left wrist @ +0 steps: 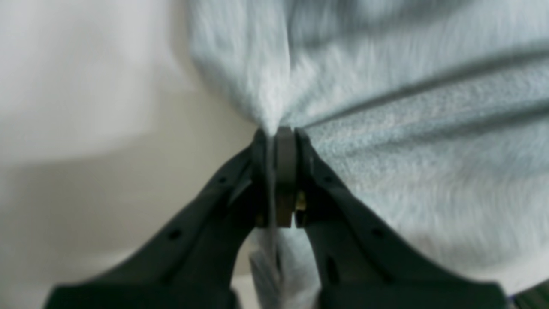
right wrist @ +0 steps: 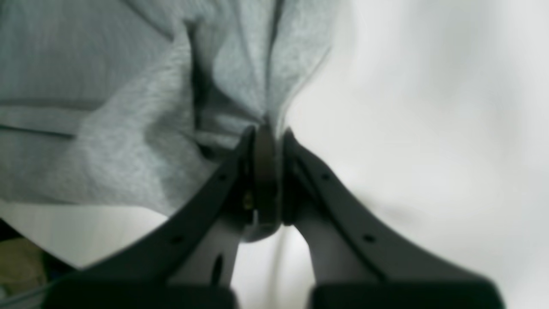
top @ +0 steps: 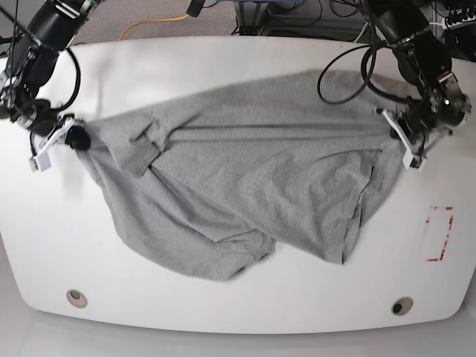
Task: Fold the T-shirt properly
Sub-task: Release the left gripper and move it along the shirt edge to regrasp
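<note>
While the T-shirt [top: 245, 178] is hanging stretched between the two arms above the white table [top: 238, 297], its plain grey side is facing the base camera and no lettering is showing. The cloth is spanning most of the table's width, its upper edge pulled into a fairly taut line from one side to the other, and the lower part is sagging in loose overlapping flaps toward the table's near edge. A sleeve is lying folded over near the upper left of the cloth in the base view.

The left gripper [left wrist: 276, 133] is pinching a bunched edge of the T-shirt [left wrist: 407, 128]; its jaws are pressing tight together with a thin ridge of fabric caught between them, and folds are radiating away from the pinch. In the base view this gripper [top: 401, 137] is sitting at the cloth's right end.

The right gripper [right wrist: 268, 131] is likewise clamping a gathered bit of the T-shirt [right wrist: 107, 128], jaws closed on it, with creases fanning out from the grip. In the base view it [top: 74, 137] is holding the cloth's left end.

A red rectangular marking [top: 439, 233] is showing on the table's right side, apart from the cloth.
</note>
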Motion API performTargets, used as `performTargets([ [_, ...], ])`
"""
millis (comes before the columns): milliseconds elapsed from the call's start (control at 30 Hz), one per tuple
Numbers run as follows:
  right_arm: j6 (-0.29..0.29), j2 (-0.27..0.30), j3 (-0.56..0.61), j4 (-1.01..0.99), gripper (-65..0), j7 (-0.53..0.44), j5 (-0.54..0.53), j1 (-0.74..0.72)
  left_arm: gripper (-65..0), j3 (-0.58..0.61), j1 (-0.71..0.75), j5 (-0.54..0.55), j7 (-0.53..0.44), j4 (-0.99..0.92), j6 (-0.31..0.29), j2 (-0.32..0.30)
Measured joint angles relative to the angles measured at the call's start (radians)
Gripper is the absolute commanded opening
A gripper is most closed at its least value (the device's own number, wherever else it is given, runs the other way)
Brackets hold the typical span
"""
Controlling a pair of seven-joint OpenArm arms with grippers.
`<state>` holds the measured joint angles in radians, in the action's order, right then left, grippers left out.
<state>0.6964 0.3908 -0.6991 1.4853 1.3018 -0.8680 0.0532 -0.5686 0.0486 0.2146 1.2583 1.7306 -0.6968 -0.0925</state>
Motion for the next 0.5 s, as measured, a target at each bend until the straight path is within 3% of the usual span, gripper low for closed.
performTargets([
  [200,0.000,-0.031,-0.025,0.002,-65.0,-0.054,-0.005,0.138,-65.0,-0.066,0.067,0.038,-0.070,-0.099,-0.003,-0.009],
  [500,0.000,-0.028,-0.026,0.006,-65.0,-0.072,-0.027,0.169,-63.5,-0.117,0.064,0.090,-0.103,-0.203,-0.011,-0.074],
])
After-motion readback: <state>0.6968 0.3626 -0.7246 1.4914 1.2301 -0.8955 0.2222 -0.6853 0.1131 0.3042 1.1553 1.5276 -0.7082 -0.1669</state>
